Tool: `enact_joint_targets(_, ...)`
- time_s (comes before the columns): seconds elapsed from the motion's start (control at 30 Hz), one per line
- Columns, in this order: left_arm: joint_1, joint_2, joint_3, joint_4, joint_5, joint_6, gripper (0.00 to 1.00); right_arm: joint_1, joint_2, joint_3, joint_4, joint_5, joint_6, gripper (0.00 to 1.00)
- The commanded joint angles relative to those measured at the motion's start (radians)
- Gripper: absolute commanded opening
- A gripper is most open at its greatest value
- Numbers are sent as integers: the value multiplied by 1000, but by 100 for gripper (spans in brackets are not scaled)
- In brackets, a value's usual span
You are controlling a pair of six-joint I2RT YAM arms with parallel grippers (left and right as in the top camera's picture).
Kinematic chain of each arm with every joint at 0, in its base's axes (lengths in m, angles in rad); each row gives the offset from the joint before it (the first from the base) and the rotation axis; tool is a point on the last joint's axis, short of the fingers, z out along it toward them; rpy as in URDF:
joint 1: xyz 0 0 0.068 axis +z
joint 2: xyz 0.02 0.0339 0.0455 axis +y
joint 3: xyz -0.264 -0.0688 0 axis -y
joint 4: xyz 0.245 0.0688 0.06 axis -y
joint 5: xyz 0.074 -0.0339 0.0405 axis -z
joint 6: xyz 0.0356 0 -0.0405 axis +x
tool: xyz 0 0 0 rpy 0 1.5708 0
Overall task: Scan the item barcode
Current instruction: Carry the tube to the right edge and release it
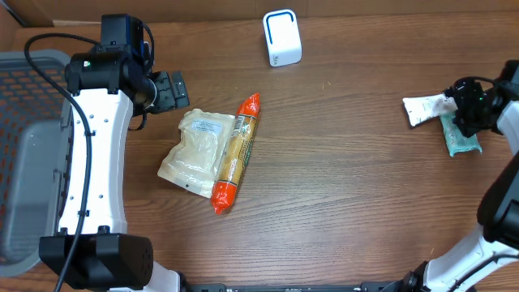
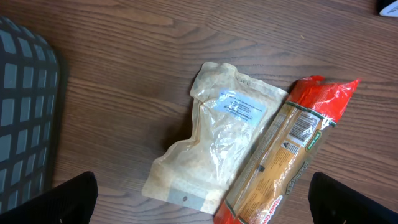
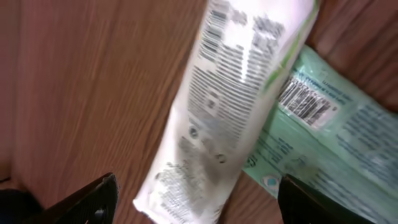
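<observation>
Worktop (image 1: pixel 349 186) of brown wood carries everything, with a grey basket (image 1: pixel 24 154) at its left edge and a white boxy device (image 1: pixel 281 38) with a blue outline at the far side. At the right edge lies a white tube (image 3: pixel 230 106) printed with small text, its one end overlapping a pale green pack (image 3: pixel 336 124) that shows a barcode. The right claw (image 3: pixel 199 202) hangs just above this tube with its fingers spread wide, one on each side of the tube's lower end and neither pressing it; the wrist view is blurred. Near the middle a clear pouch (image 2: pixel 211 146) with a white label lies flat, and an orange-red sausage-shaped pack (image 2: pixel 286 162) rests along its right side, overlapping its edge. The left claw (image 2: pixel 202 199) hovers beside the pouch, fingers fully apart and holding nothing
</observation>
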Motion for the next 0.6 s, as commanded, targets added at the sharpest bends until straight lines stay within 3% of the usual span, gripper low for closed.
enact_joint_targets(0.0,-3,8,-2,2,8,-13,100,-29,-166,41,-30,-25,-76,83)
enact_joint_targets(0.33,-3,8,-2,2,8,-13,100,-1,-549,53,-385,-47,-270,86)
enact_joint_targets(0.57,-3,8,-2,2,8,-13,100,65,-624,51,-634,-113,-299,86)
